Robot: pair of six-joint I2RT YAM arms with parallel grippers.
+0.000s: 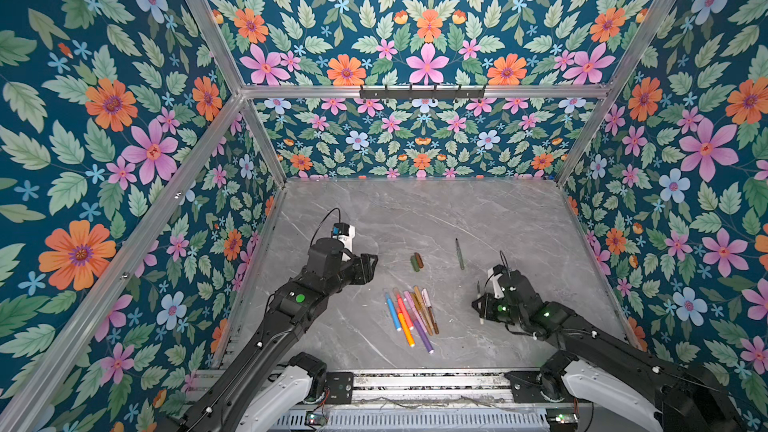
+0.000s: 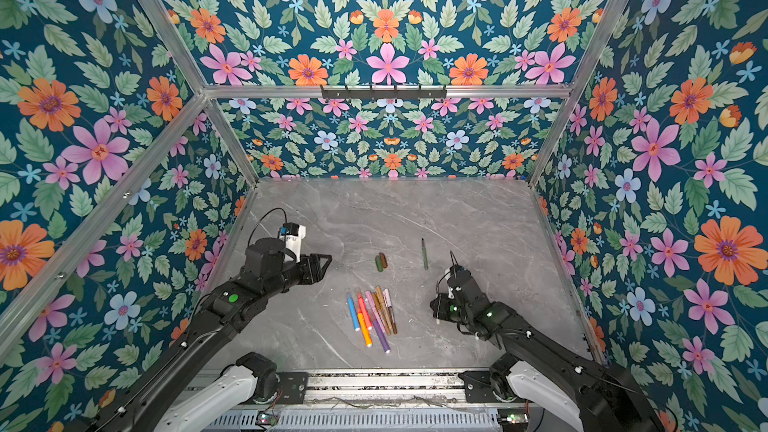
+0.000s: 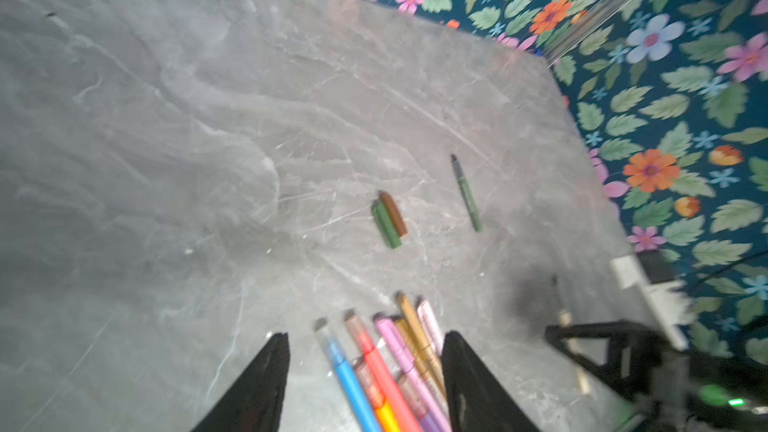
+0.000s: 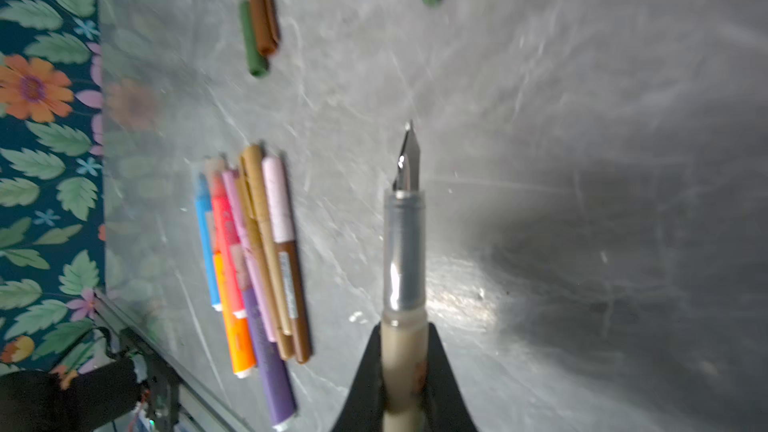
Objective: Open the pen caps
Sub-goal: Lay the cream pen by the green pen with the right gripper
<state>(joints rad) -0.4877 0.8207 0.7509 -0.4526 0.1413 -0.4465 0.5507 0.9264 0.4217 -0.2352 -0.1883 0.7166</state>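
Two loose pen caps, a brown one and an olive one, lie side by side mid-table, also in the left wrist view. My left gripper hovers to their left, open and empty. My right gripper is shut on an uncapped beige pen with a bare metal nib, held at the right. Several capped pens lie bunched at the front, their pink and tan caps on.
An uncapped green pen lies apart toward the back right of the grey marble table. Floral walls close in three sides. A metal rail runs along the front edge.
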